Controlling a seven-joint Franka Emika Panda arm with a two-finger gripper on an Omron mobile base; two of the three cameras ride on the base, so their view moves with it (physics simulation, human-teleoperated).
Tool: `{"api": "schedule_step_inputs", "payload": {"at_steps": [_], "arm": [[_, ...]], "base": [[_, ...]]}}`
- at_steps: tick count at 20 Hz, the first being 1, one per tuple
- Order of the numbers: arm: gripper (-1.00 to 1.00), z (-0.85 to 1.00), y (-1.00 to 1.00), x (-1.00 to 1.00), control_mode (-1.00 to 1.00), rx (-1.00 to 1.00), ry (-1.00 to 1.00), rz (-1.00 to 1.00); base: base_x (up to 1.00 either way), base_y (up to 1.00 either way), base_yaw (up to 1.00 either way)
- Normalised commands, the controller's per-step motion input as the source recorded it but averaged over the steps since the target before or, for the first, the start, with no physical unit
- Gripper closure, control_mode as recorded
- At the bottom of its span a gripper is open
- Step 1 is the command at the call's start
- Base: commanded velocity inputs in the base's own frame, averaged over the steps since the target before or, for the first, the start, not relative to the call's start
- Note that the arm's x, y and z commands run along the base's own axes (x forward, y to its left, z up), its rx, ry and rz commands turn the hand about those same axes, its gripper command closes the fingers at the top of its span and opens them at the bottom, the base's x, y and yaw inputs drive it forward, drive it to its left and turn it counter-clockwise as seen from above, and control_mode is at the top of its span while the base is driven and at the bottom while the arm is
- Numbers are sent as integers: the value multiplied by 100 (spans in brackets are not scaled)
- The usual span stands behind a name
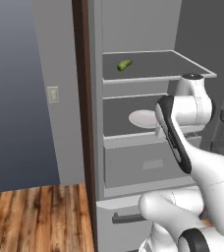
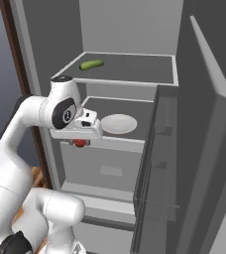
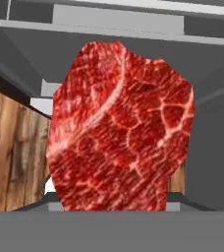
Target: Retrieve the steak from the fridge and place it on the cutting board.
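The steak (image 3: 121,130) is a flat bright-red marbled slab close before the hand camera, hanging in my gripper. In the right base view the steak (image 2: 80,143) shows as a small red lump under the hand, in front of the lower shelf's edge. My gripper (image 2: 81,140) is shut on it; the fingertips are hidden behind the meat. The fridge (image 1: 98,98) stands open, light grey with dark shelves; its interior (image 2: 127,30) faces me. The cutting board is out of view.
A green cucumber-like vegetable (image 1: 125,64) (image 2: 91,64) lies on the upper shelf. A white plate (image 1: 143,118) (image 2: 119,123) sits on the lower shelf, just right of the hand. The open fridge door (image 2: 204,149) stands at the right. A grey drawer (image 1: 143,165) sits below, and wooden floor (image 1: 35,216) lies to the left.
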Motion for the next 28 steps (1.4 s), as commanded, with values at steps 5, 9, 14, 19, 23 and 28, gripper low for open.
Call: {"api": "schedule_step_inputs", "payload": {"at_steps": [5,9,14,19,23,28], "arm": [[100,12,33,-55,-100,9,0,-38],[100,0,10,-6,-100,0,0,-26],[100,0,-2,0,-100,-2,0,-2],[100,0,0,0,-100,0,0,0],[100,0,0,0,100,0,0,0],[100,0,0,0,100,0,0,0]], "base": [[0,0,0],[0,0,0],[0,0,0],[0,0,0],[0,0,0],[-49,23,0]]}}
